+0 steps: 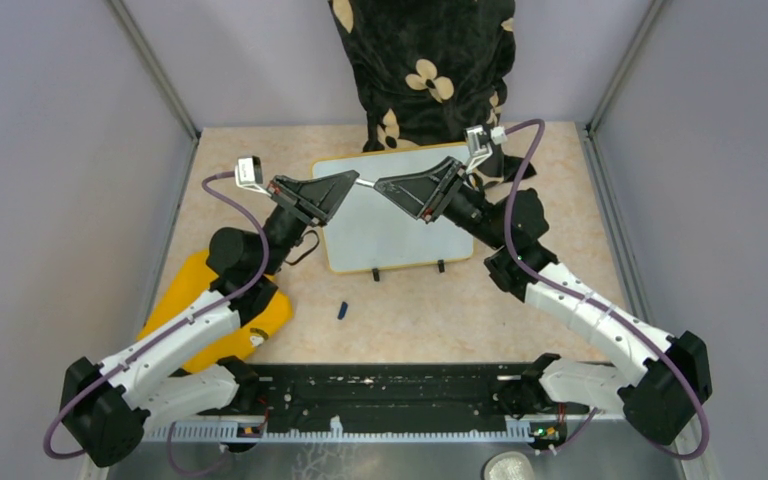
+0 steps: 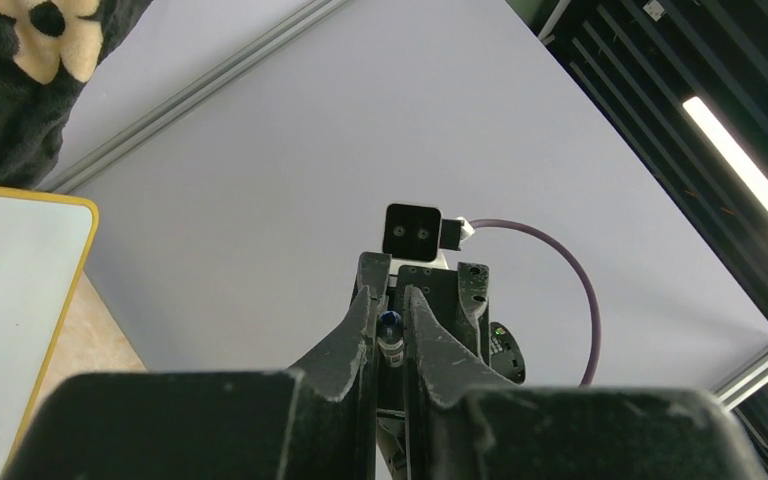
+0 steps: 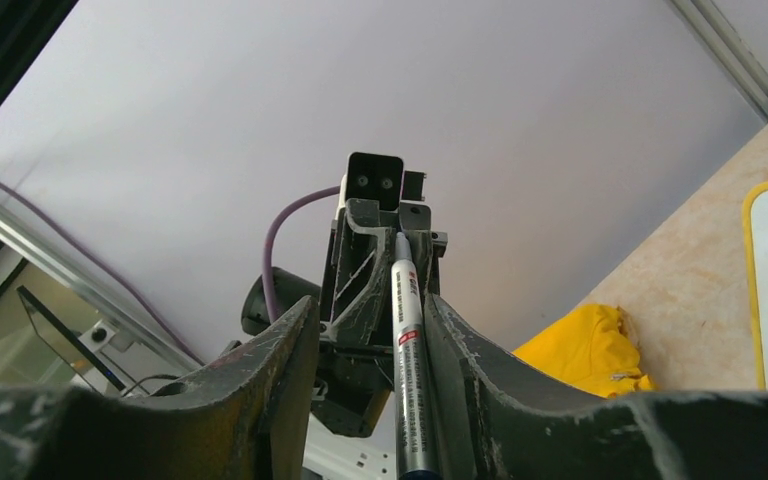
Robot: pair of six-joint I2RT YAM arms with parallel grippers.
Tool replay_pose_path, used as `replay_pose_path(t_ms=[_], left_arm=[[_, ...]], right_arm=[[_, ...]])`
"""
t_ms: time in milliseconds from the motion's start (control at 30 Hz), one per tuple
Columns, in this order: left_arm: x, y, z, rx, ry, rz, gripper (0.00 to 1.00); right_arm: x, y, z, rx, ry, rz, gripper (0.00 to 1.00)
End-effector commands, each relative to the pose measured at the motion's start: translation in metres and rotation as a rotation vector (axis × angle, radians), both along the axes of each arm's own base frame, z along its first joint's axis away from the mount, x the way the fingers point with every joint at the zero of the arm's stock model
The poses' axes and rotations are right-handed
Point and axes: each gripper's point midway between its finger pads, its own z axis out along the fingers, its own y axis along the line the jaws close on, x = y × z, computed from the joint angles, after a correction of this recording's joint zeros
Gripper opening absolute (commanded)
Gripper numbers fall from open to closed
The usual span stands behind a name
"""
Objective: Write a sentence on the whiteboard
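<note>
The whiteboard (image 1: 400, 235) lies flat mid-table, white with a yellow rim; no sentence shows on its visible surface. Above its far left part my two grippers meet nose to nose with a silver marker (image 1: 366, 183) bridging them. My left gripper (image 1: 354, 180) is shut on one end of the marker (image 2: 391, 338), whose blue tip peeks out between the fingers. My right gripper (image 3: 370, 300) is open: the marker (image 3: 407, 345) rests against its right-hand finger (image 3: 460, 350), with a wide gap to the other finger.
A small blue cap (image 1: 343, 310) lies on the table in front of the board. A yellow cloth (image 1: 210, 310) sits at the near left, under the left arm. A black flowered fabric (image 1: 425, 70) hangs at the back. Grey walls enclose the table.
</note>
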Motion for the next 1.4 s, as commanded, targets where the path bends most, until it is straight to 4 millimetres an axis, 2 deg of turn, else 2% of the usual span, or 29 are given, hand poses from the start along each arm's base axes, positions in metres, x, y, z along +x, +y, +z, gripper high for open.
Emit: replay_pose_path(t_ms=[0, 100, 267, 733, 1367], left_arm=[[-0.005, 0.006, 0.021, -0.021, -0.044, 0.017, 0.0], [-0.004, 0.004, 0.022, -0.019, -0.044, 0.01, 0.0], [-0.003, -0.001, 0.021, -0.022, -0.044, -0.014, 0.0], [0.002, 0.0, 0.016, -0.019, -0.038, 0.014, 0.0], [0.002, -0.003, 0.007, 0.012, -0.026, 0.017, 0.0]], right_arm=[[-0.017, -0.012, 0.028, 0.063, -0.09, 0.018, 0.39], [-0.017, -0.012, 0.029, 0.068, -0.09, 0.021, 0.35], [-0.015, -0.014, 0.031, 0.089, -0.084, 0.009, 0.34], [-0.006, -0.013, 0.027, 0.098, -0.057, -0.017, 0.39], [0.002, -0.013, 0.022, 0.099, -0.027, -0.046, 0.14]])
